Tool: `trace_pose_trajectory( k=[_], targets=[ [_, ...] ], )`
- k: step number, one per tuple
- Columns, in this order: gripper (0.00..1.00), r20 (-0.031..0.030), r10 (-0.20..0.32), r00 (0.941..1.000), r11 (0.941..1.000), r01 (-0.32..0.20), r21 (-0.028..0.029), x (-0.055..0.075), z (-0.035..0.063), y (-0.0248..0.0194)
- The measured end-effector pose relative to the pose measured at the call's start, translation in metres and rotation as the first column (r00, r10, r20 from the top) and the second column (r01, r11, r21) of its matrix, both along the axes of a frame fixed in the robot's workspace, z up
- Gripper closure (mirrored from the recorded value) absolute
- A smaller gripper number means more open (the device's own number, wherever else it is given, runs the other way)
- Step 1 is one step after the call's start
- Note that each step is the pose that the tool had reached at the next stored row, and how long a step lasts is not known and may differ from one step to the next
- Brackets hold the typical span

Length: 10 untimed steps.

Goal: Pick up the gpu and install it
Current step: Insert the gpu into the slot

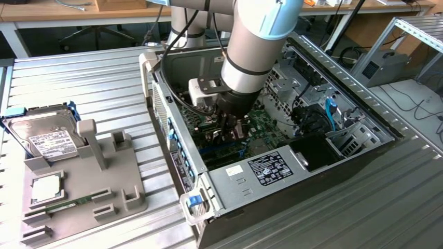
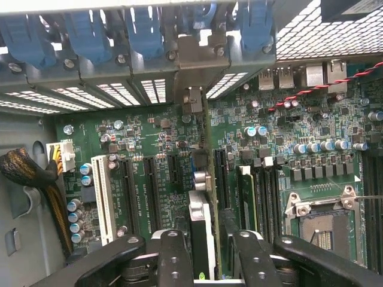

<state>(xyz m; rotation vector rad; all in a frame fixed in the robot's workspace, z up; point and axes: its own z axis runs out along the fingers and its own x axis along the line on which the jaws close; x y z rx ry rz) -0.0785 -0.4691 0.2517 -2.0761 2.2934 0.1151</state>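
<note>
The gpu [image 2: 201,206] shows edge-on in the wrist view, upright over a motherboard [image 2: 149,137] expansion slot. Its silver end bracket [image 2: 200,57] lies against the case's rear slot openings, between the blue clips [image 2: 143,33]. My gripper [image 2: 210,239] is shut on the card, with one black finger [image 2: 173,257] on each side of it. Whether the card's edge is fully down in the slot I cannot tell. In the exterior view the gripper [image 1: 232,127] reaches down into the open computer case [image 1: 277,171], low over the board.
An empty CPU socket [image 2: 320,218] and RAM slots sit beside the card. A cable bundle [image 2: 30,173] lies at the case wall. On the exterior view's left, a grey fixture [image 1: 124,181] holds a hard drive [image 1: 49,137], a chip [image 1: 45,189] and a RAM stick [image 1: 66,203].
</note>
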Motion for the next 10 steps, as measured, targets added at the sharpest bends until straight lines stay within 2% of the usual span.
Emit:
trace_pose_trajectory(
  k=[3, 10],
  targets=[
    [0.65, -0.0001, 0.000, 1.0000, 1.0000, 0.000, -0.0003, 0.000, 0.0016, 0.0000],
    [0.65, 0.0000, 0.000, 1.0000, 1.0000, 0.000, -0.0011, 0.000, 0.0148, 0.0003]
  ],
)
